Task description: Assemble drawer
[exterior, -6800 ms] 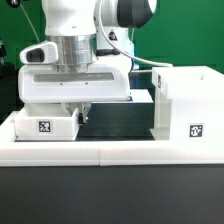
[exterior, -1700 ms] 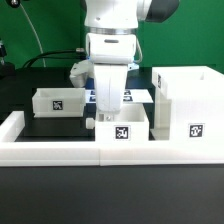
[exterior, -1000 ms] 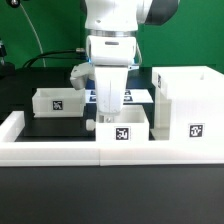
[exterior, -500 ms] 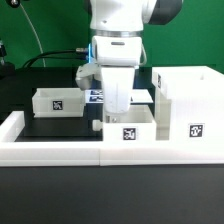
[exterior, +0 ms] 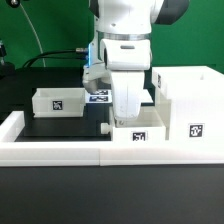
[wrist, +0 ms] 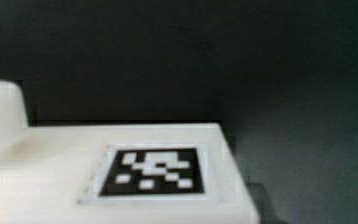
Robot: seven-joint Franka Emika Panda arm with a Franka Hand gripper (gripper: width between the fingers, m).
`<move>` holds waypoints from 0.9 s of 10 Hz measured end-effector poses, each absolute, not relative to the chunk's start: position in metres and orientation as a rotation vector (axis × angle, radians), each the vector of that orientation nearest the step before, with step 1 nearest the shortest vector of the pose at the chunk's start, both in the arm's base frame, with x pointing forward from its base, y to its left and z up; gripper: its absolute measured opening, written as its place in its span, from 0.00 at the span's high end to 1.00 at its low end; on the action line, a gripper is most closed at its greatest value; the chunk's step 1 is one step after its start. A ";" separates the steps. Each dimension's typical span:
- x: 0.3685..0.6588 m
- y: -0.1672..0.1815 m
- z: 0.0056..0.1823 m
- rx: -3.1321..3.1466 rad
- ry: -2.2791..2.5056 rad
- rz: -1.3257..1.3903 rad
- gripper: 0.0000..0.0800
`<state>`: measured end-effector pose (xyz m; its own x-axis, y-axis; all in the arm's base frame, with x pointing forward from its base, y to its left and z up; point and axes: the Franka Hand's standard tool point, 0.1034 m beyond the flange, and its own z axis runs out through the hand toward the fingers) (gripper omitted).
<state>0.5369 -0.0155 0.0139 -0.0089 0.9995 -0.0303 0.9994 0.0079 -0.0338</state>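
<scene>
Three white parts of the drawer sit on the black table (exterior: 70, 125), inside the long low border wall (exterior: 50, 152) that runs along the front edge of the exterior view.

1. Arm (exterior: 125, 40): the white arm reaches down from the top centre of the exterior view, wrist pointing at the table.
2. Casing (exterior: 190, 95): the tall boxy casing stands upright at the exterior view's right, directly behind the border wall. A square tag shows low on its front face.
3. First tray (exterior: 135, 135): this tray sits just beside the casing, on the casing's left in the exterior view, with its tagged wall facing the camera. Whether the two parts touch cannot be told.
4. Second tray (exterior: 57, 101): this tray rests well apart, at the exterior view's left, upright and open-topped, with its tagged wall towards the camera.
5. Marker board (exterior: 100, 96): it lies flat between the second tray and the arm, partly hidden.
6. Gripper (exterior: 127, 112): it is at the first tray. The tray's front wall hides the fingertips, so it cannot be told whether the fingers are parted or clamped.

The wrist view shows a blurred black-and-white tag (wrist: 155, 172) on a flat white surface, with dark table beyond.
</scene>
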 end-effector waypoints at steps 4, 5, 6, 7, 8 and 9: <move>0.537 -0.011 0.013 -2.211 -2.225 0.067 0.95; 0.537 -0.012 0.013 -2.223 -2.215 0.067 0.95; 0.537 -0.013 0.013 -2.229 -2.208 0.067 0.95; 0.537 -0.014 0.013 -2.230 -2.207 0.067 0.95; 0.537 -0.014 0.013 -2.230 -2.207 0.067 0.95; 0.536 -0.013 0.013 -2.230 -2.207 0.067 0.95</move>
<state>0.5363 -0.0134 0.0128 0.0097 0.9996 -0.0279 0.9994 -0.0106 -0.0327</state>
